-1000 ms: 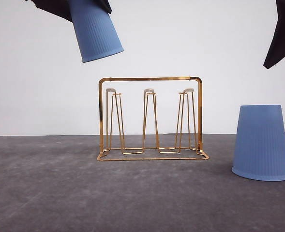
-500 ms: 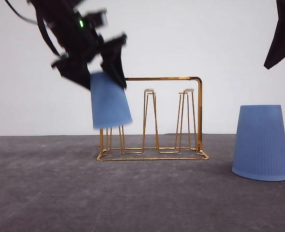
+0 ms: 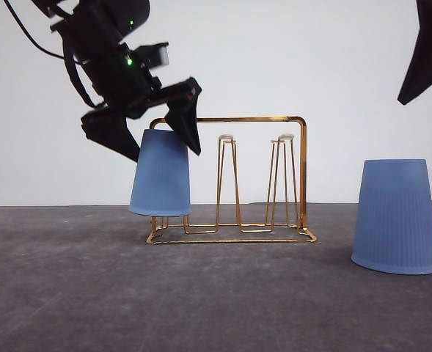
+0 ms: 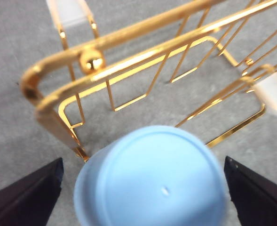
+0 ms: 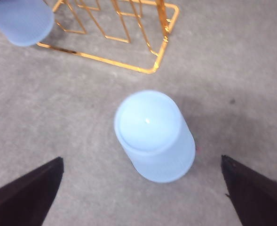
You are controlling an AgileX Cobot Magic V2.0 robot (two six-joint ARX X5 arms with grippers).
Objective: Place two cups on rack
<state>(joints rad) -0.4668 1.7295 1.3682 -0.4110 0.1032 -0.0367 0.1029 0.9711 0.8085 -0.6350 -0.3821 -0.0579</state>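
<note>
On the rack's (image 3: 230, 180) left end: one cup (image 3: 160, 174), inverted over a prong so it hangs and drains; left gripper (image 3: 144, 130) spread apart around its base. Second cup (image 3: 396, 216): inverted on the surface (image 3: 91, 293), beneath the wide-open right gripper (image 5: 143, 197), awaiting pickup.

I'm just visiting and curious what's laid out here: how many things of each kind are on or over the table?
Light-blue cups: 2, one upside down over the rack's left end between the left gripper's fingers, one upside down on the table.
Gold wire rack: 1.
Total: 3 things.
</note>
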